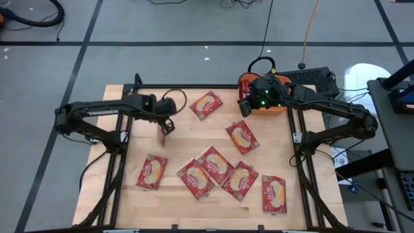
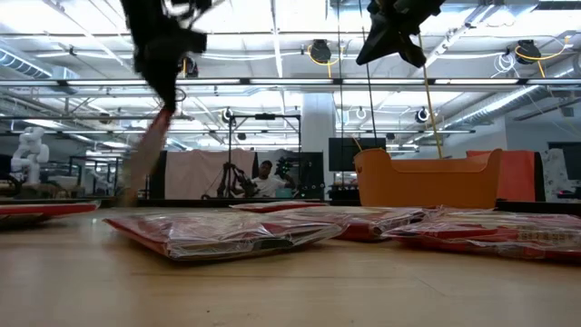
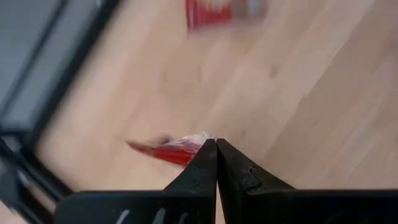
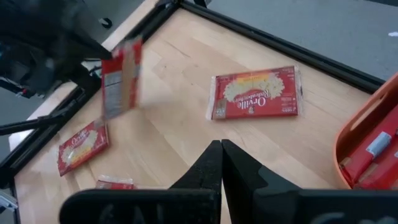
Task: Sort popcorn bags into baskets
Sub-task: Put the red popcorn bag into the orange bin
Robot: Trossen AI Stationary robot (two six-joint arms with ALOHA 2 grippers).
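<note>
Several red popcorn bags lie flat on the wooden table, among them one near the far edge (image 1: 206, 105), one (image 1: 242, 137) beside it, a near cluster (image 1: 215, 169) and one to the left (image 1: 151, 171). My left gripper (image 1: 167, 126) is above the table's left-middle, shut on another bag (image 4: 121, 78) that hangs under it. My right gripper (image 1: 244, 105) hovers shut beside the orange basket (image 2: 427, 177) at the far right, touching nothing. The basket (image 4: 373, 143) holds red packets; the right arm mostly hides it from above. My left gripper pinches a popcorn bag by its upper edge (image 3: 193, 142) between the two fingers. The fingers come from above, pointing down. The bag (image 2: 145, 154) hangs below them, nearly upright and lifted clear of the table.
Dark metal frame rails run along the table's left (image 1: 119, 162) and right (image 1: 304, 175) sides. Bare wood lies between the hanging bag and the far bag (image 4: 255, 93). A keyboard (image 1: 317, 79) and cables sit beyond the far edge. A person (image 2: 266, 182) shows far off in the room.
</note>
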